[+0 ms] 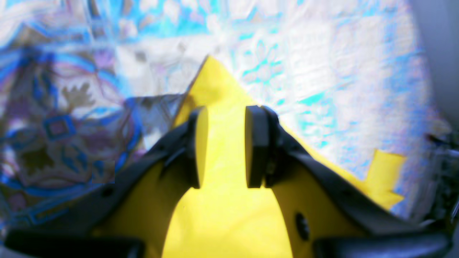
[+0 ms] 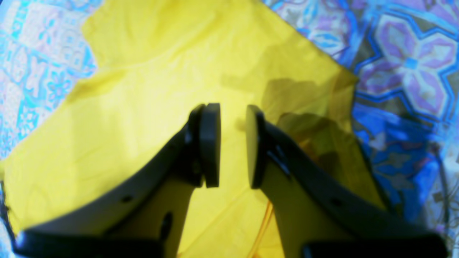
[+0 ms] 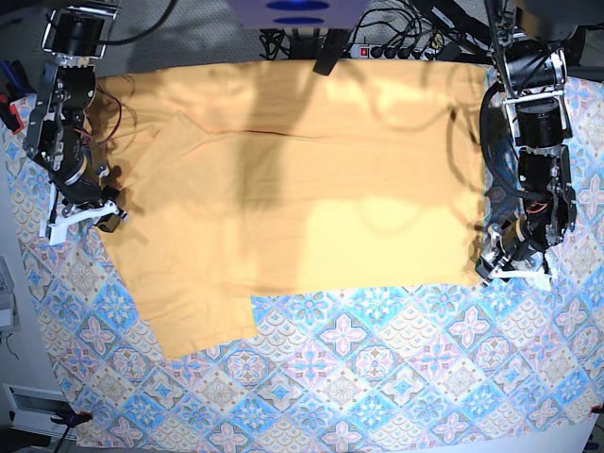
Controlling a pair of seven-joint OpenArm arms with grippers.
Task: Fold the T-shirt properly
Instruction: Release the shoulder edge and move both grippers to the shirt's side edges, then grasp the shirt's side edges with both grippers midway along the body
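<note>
The yellow-orange T-shirt [image 3: 302, 189] lies spread flat across the far half of the table, with one sleeve [image 3: 203, 321] reaching toward the front left. My left gripper [image 3: 497, 266] is at the shirt's front right corner. In the left wrist view the left gripper [image 1: 224, 147] is open over that pointed corner of the T-shirt [image 1: 215, 86], with cloth showing between its fingers. My right gripper [image 3: 107, 213] is at the shirt's left edge. In the right wrist view the right gripper [image 2: 232, 147] is open with a narrow gap, over the T-shirt [image 2: 143, 107].
The blue-pink patterned tablecloth [image 3: 377, 377] covers the table and shows bare along the front. Cables and a power strip [image 3: 406, 47] run along the back edge. A red object [image 3: 9, 113] is at the far left edge.
</note>
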